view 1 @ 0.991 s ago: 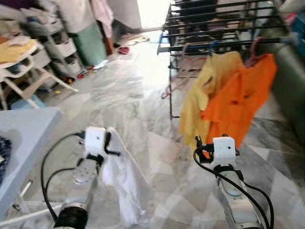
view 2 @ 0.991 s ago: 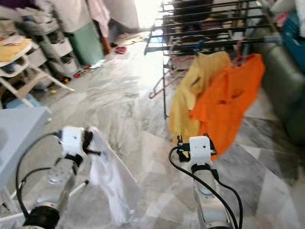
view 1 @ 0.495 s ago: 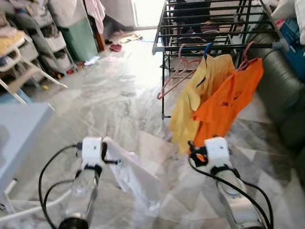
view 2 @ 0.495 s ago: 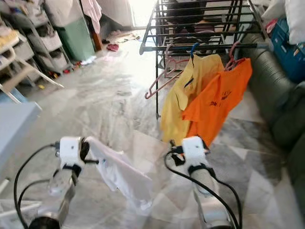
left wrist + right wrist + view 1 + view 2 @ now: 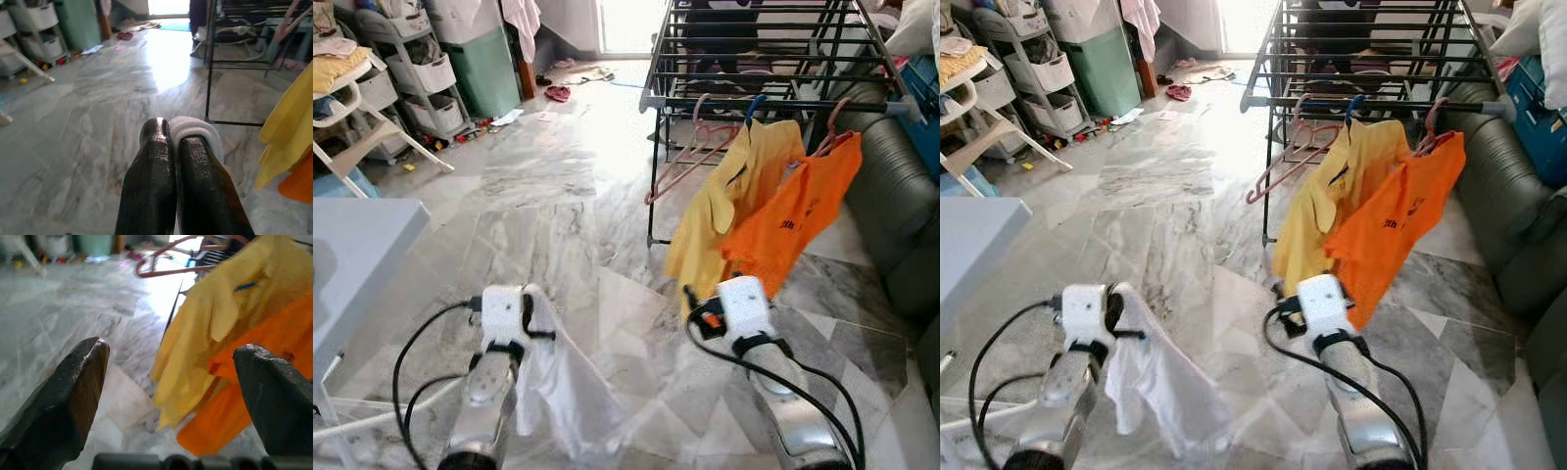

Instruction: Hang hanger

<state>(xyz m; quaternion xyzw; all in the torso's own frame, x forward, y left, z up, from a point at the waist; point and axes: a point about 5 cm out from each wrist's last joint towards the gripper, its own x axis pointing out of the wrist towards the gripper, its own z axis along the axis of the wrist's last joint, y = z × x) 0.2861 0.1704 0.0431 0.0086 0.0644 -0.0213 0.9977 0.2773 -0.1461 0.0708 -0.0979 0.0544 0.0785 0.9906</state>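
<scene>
My left gripper [image 5: 538, 325] is low in front of me, shut on the top of a white garment [image 5: 563, 392] that hangs down from it; in the left wrist view a white rounded bit [image 5: 194, 129] sits pinched between the fingers. My right gripper [image 5: 171, 351] is open and empty, facing a yellow shirt [image 5: 729, 211] and an orange shirt [image 5: 798, 215]. Both shirts hang on hangers from the front bar of a black drying rack [image 5: 759, 95]. Empty pink hangers [image 5: 690, 147] hang on the same bar to their left.
A grey table [image 5: 362, 245] stands at my near left. A dark sofa [image 5: 891, 196] lines the right side. Shelves with baskets [image 5: 411, 73], a green bin [image 5: 489, 69] and a white chair [image 5: 357, 142] stand at the far left. Open marble floor [image 5: 558, 186] lies ahead.
The whole view has shifted and steadied, so the camera moved. The white garment, flung out to the right half a second ago, still slants out to the right. Both grippers keep their states.
</scene>
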